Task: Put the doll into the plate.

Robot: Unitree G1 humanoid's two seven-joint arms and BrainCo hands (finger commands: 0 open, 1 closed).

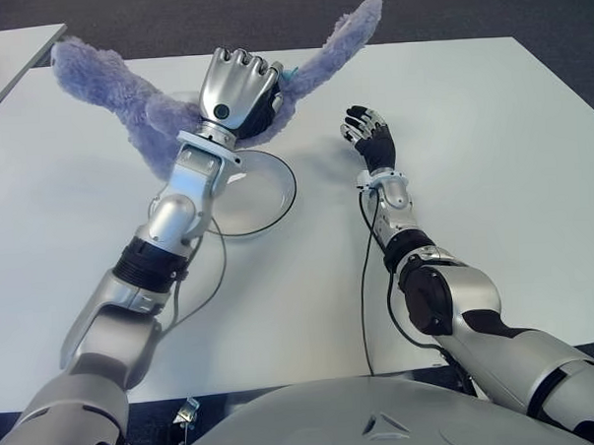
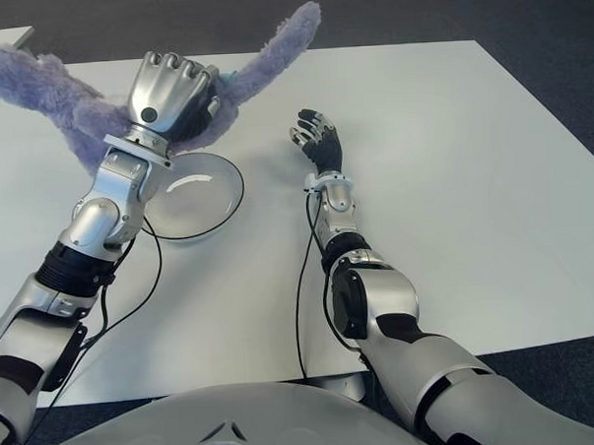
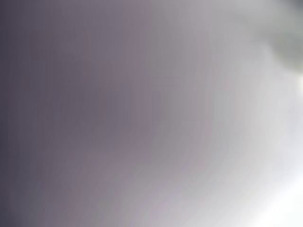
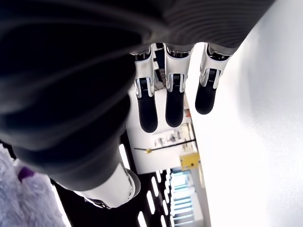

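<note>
- We see our left hand [image 1: 238, 90] raised above the white table [image 1: 472, 175], its fingers curled down and closed around the middle of the doll [image 1: 134, 106], a purple plush toy with long fuzzy limbs.
- The doll hangs in that grip, clear of the table: one limb stretches off toward our left, another sweeps up and away to our right past the knuckles, and a small patch of teal shows at the fingertips.
- The plate [image 1: 276, 189], a clear glass dish, sits on the table right below and just on the near side of the left hand; the wrist and forearm cross over its left part, and the doll is above its far edge, not in it.
- Our left wrist view shows only a soft grey-purple blur, so we cannot tell anything further from it.
- Our right hand [image 1: 368, 131] is held above the table to the right of the plate, well apart from it, palm toward the table, fingers [image 4: 174, 106] extended and loose, holding nothing.
- A thin black cable [image 1: 363, 279] runs along the right forearm.
</note>
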